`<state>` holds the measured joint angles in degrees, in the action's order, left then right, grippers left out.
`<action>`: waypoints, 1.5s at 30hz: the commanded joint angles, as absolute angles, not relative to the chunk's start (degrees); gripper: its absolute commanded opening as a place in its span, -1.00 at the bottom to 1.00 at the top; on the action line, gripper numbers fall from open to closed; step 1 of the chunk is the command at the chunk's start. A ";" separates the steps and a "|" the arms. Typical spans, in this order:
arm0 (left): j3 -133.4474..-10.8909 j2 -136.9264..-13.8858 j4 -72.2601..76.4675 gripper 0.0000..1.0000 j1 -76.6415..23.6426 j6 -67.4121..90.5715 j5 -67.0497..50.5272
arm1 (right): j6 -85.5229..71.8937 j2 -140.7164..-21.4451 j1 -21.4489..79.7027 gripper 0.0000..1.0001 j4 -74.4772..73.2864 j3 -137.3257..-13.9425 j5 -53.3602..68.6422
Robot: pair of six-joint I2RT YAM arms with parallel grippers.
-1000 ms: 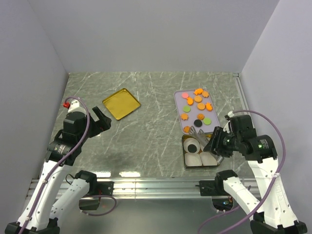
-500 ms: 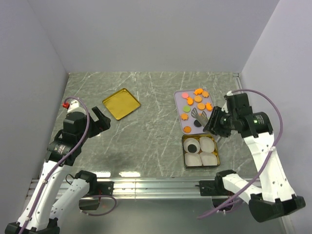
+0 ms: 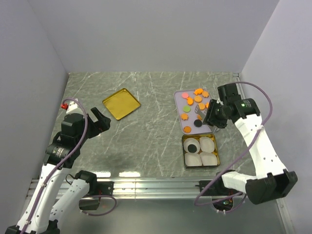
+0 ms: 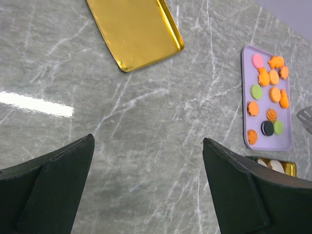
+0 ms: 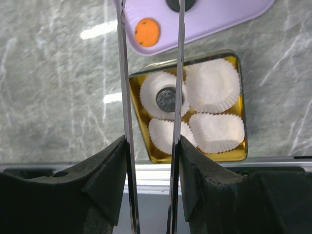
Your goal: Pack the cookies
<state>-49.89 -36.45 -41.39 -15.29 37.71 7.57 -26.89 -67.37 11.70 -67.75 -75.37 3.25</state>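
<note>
The cookies (image 3: 195,100), mostly orange with a pink, green and black one, lie on a purple tray (image 3: 178,95). One dark cookie (image 3: 192,146) sits in a white paper cup inside the gold tin (image 3: 200,165). My right gripper (image 3: 210,118) is shut on metal tongs (image 3: 198,114), whose tips hang over the tray's near end. In the right wrist view the gripper (image 5: 151,146) holds the tong blades (image 5: 123,73) apart, over the cup with the dark cookie (image 5: 166,99) and beside an orange cookie (image 5: 147,31). My left gripper (image 3: 97,119) is open and empty.
A gold lid (image 3: 121,103) lies at the back left, also in the left wrist view (image 4: 134,29). The tin holds several white paper cups (image 5: 214,85). Its near rim (image 5: 204,157) is close to the table's front rail. Grey walls enclose the table.
My right arm has swung back and away from the tin, carrying the tongs over the purple tray's near end. My left arm has barely moved.
</note>
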 commanded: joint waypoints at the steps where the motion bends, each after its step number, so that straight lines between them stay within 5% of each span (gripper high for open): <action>1: -49.83 -34.90 -39.29 0.99 -15.38 37.88 11.41 | -26.10 -70.83 11.78 0.00 -64.16 -77.17 0.09; 20: -50.63 -39.20 -40.08 0.99 -16.35 36.65 7.29 | -26.19 -91.22 11.16 0.01 -57.75 -83.14 -4.48; 45: -50.80 -40.69 -40.78 0.99 -17.05 37.44 9.23 | -24.87 -103.45 11.07 0.01 -61.61 -95.10 -6.59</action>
<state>-49.84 -40.73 -41.47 -16.86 37.17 8.45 -25.67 -103.31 11.35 -61.08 -92.07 -5.23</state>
